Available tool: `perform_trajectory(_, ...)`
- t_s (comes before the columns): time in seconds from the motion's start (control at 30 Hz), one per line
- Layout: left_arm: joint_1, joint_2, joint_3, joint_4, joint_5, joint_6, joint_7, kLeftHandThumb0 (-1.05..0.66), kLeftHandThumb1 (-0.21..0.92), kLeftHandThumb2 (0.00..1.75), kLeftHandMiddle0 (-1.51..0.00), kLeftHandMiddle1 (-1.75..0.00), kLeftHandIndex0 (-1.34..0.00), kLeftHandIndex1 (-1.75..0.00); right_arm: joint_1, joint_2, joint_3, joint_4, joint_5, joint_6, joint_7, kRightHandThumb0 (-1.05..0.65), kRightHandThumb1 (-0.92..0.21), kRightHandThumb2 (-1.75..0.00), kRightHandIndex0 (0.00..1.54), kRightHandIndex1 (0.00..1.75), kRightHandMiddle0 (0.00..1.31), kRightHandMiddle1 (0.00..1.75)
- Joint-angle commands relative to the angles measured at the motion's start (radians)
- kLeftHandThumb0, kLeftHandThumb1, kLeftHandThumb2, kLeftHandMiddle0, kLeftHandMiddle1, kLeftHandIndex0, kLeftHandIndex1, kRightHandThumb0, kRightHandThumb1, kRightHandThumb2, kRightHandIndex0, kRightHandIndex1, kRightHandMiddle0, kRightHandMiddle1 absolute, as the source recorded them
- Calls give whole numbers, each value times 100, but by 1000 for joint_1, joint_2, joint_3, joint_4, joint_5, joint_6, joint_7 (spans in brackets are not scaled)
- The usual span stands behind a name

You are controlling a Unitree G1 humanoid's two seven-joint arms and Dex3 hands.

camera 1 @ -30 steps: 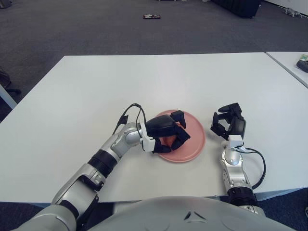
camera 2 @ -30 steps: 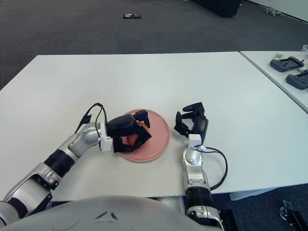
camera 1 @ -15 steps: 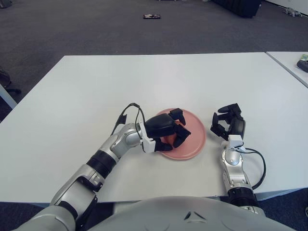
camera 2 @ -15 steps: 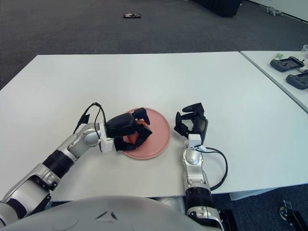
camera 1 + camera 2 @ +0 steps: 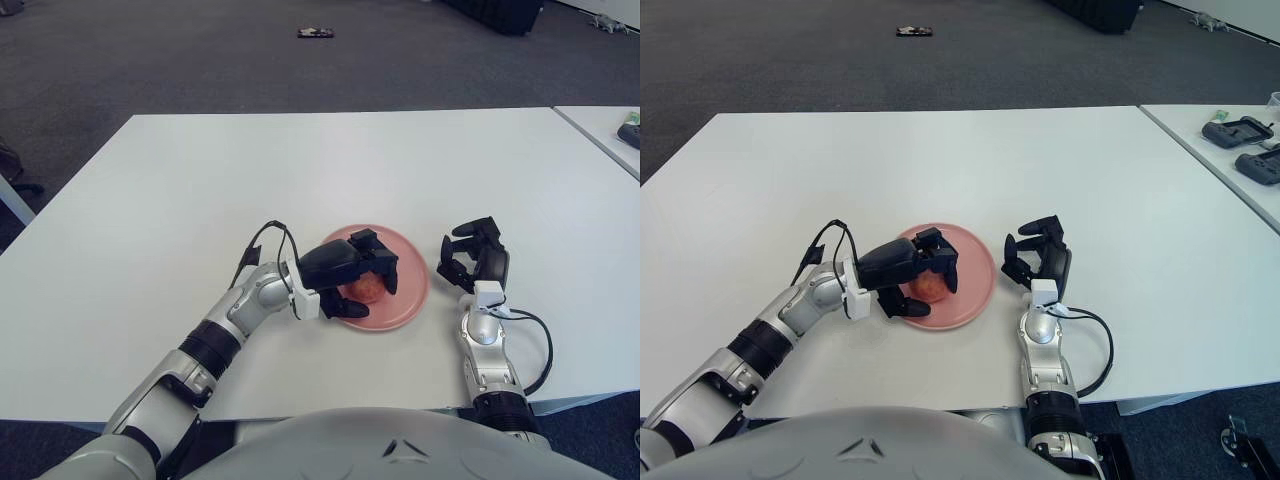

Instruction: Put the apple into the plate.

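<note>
The red apple [image 5: 366, 289] sits on the left part of the pink plate [image 5: 407, 262], near the table's front middle. My left hand [image 5: 350, 268] reaches in from the left and arches over the apple. Its fingers [image 5: 384, 271] are lifted above the fruit and its thumb lies low at the plate's near rim, so the apple shows between them, no longer clamped. My right hand [image 5: 474, 256] shows just right of the plate, fingers loosely spread and holding nothing.
The white table [image 5: 300, 170] stretches far back and to both sides. A second table [image 5: 1200, 145] at the right carries black controllers [image 5: 1238, 131]. A small dark object [image 5: 315, 35] lies on the carpet far behind.
My left hand's fingers have loosened and risen off the apple, which now rests partly covered on the plate. The hand has drawn back slightly to the left. The right hand has not moved.
</note>
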Motion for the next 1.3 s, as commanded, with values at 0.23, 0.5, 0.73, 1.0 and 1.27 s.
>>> perform_trajectory(0.23, 24, 6, 49, -51, -290, 120, -166, -85, 49, 88, 0, -47, 0, -83, 12, -4, 3, -3, 7, 2, 14, -40, -61, -96, 58, 148, 39, 175)
perform_trajectory(0.5, 17, -9, 88, -52, -419, 176, -260, -91, 55, 85, 0, -19, 0, -47, 14, -3, 4, -10, 0, 3, 9, -39, -63, -93, 57, 148, 37, 175)
perform_trajectory(0.73, 7, -23, 139, 5, -479, 155, -310, -100, 66, 76, 0, -2, 0, -20, 11, -4, 5, -3, 10, -10, 16, -39, -62, -94, 60, 148, 38, 175)
perform_trajectory(1.0, -5, -91, 215, 69, -624, 163, -374, -103, 71, 70, 0, 0, 0, -18, 8, 0, 5, -1, 11, -11, 12, -40, -60, -97, 62, 147, 40, 175)
perform_trajectory(1.27, 51, -151, 354, 9, -697, 133, -305, -98, 66, 72, -1, 0, 0, -33, 2, -5, 8, 7, 12, -21, 17, -40, -57, -100, 63, 147, 41, 175)
